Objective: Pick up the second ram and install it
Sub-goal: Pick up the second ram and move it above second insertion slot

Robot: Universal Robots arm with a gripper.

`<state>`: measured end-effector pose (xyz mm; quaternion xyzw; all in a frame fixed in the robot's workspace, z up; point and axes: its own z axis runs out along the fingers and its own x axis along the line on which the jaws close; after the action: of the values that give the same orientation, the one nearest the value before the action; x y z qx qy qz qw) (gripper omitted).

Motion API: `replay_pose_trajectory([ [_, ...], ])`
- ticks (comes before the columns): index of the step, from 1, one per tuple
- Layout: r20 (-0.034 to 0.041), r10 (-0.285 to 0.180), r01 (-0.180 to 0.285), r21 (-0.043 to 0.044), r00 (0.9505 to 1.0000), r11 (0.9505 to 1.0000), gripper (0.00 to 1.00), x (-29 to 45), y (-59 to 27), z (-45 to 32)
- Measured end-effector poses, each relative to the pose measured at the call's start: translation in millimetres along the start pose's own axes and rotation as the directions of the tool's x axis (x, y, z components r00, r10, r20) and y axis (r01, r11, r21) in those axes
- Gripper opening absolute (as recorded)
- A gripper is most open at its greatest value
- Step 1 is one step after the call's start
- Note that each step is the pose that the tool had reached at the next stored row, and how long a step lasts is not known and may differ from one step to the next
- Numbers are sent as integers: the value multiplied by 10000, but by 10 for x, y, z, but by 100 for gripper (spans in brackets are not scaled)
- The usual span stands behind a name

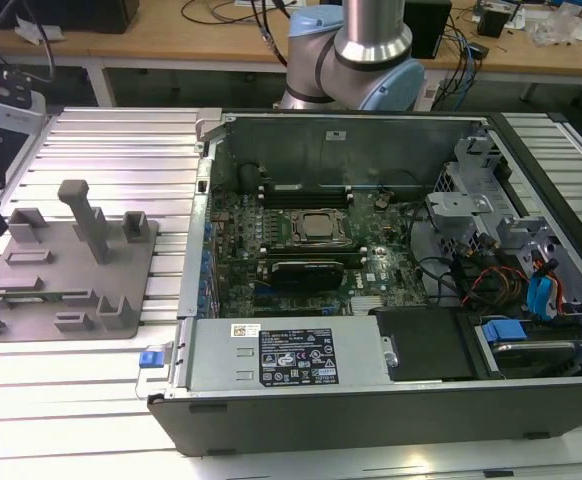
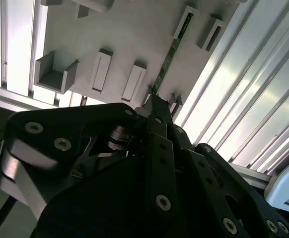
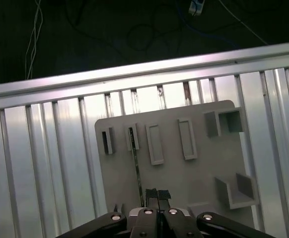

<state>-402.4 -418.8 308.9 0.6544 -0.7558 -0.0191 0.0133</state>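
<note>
Jaws well above second ram in grey tray.

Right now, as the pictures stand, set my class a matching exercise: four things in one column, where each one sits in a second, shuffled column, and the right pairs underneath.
Things
1. second ram
2. pincer
3. processor socket
4. grey holder plate

Places
A. on the ribbed metal table, at the exterior view's left of the open computer case
B. on the motherboard inside the open computer case
C. on edge in a slot of the grey holder plate
D. well above the second ram and the plate

Pairs: 1-C, 2-D, 3-B, 4-A
</note>
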Motion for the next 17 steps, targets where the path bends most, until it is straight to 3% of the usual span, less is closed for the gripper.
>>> replay_pose_trajectory([
  [8, -6, -294, 294, -2, 9996, 9996, 8, 48, -12, 118],
  [17, -23, -636, 636, -5, 9980, 9980, 8, 86, -31, 370],
])
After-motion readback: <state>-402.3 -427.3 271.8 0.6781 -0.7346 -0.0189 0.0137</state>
